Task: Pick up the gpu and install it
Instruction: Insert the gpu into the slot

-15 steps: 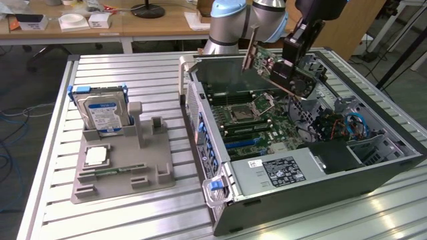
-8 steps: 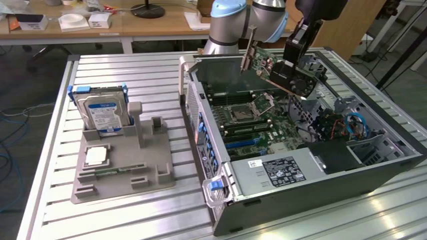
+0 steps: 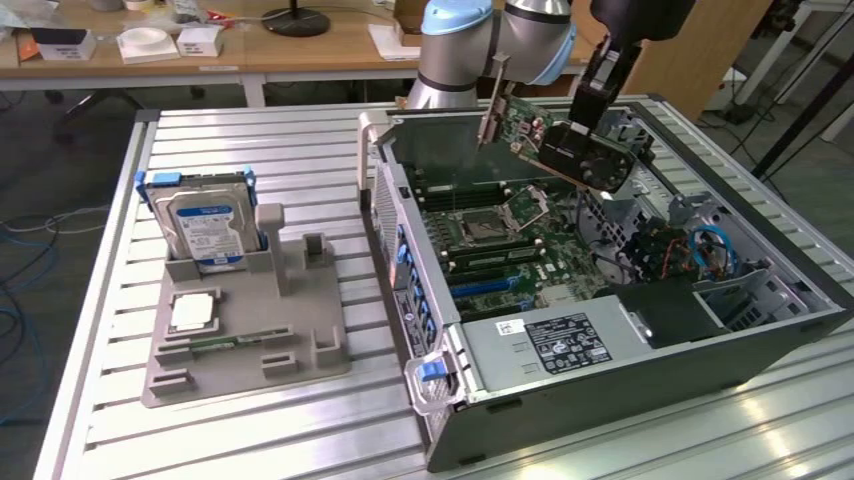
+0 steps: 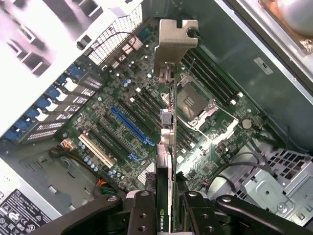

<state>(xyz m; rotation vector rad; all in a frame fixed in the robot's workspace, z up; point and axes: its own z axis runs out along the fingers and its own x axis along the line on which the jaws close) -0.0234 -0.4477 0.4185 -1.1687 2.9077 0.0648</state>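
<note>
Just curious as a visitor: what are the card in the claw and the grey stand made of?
The card: green circuit board, black plastic-looking cover, shiny metal bracket. The grey stand: matte, uniform, probably plastic.

NVIDIA on the gpu (image 4: 166,147); nothing else legible.

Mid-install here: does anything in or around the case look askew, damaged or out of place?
Nothing looks broken or spilled. The graphics card hangs slanted in the gripper above the motherboard, in no slot yet. The hard drive stands on edge in its holder.
</note>
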